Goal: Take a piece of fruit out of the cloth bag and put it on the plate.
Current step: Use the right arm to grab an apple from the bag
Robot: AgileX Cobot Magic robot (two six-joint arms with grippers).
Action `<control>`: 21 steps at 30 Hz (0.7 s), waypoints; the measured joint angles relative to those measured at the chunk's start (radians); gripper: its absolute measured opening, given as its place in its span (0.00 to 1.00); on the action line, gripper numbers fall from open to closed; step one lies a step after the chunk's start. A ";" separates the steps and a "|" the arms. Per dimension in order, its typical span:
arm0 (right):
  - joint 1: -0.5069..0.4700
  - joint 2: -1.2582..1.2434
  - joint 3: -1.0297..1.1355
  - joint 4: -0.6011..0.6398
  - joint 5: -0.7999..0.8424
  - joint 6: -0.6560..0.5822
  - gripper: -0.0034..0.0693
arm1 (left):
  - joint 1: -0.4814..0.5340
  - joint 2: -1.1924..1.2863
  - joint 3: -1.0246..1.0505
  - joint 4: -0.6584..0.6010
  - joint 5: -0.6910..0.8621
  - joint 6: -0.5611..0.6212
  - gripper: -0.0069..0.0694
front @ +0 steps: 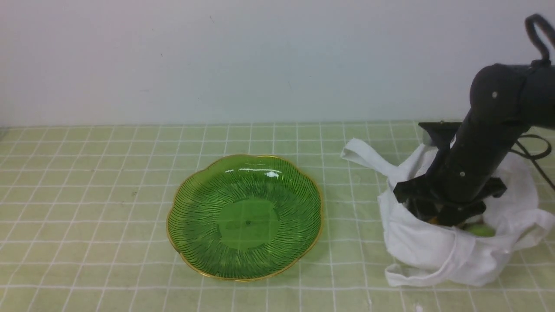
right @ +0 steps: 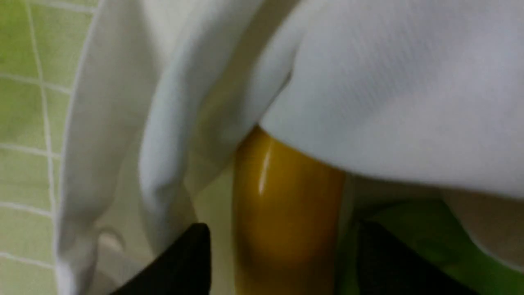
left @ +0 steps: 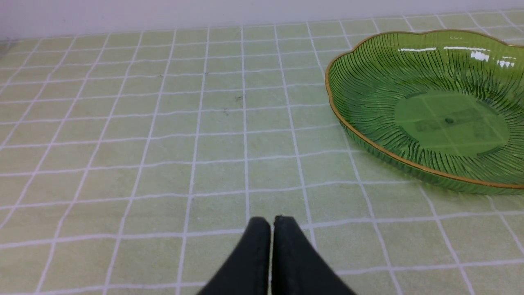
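Entry: right arm reaching into bag.

My right gripper [front: 446, 212] is down inside the mouth of the white cloth bag [front: 433, 251], which sits slumped on the green checked tablecloth [front: 86, 195], well to the right of the plate [front: 245, 216]. The wrist view shows my fingers apart, gripping nothing. A glossy yellow-orange fruit [right: 282, 196] lies between them, and I cannot tell whether either finger touches it. A fold of bag fabric drapes over its top.

The light-green fruit [front: 480, 229] lies in the bag, just beside the yellow one and on the outer side of one finger. Only a sliver shows over the bag's rim in the front view.

Judgement: the fingers straddle the wrong fruit. Closing here would take the yellow one, so the gripper needs to shift toward the green before it shuts. Loose cloth near the fingers could get pinched in with the fruit.

My left gripper [left: 272, 221] has its fingers pressed together and holds nothing. It hangs low over bare tablecloth near the plate, probably parked clear of the drop zone.

The plate has nothing on it; its gold scalloped rim is unobstructed.
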 joint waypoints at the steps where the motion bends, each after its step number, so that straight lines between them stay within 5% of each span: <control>1: 0.000 -0.007 -0.016 0.000 0.025 0.000 0.73 | 0.000 0.000 0.000 0.000 0.000 0.000 0.08; 6: 0.000 -0.096 -0.045 -0.030 0.056 0.000 0.95 | 0.000 0.000 0.000 0.000 0.000 0.000 0.08; 12: 0.000 -0.165 0.030 -0.149 0.066 0.015 0.86 | 0.000 0.000 0.000 0.000 0.000 0.000 0.08; 21: 0.000 -0.137 0.081 -0.074 -0.022 0.017 0.10 | 0.000 0.000 0.000 0.000 0.000 0.000 0.08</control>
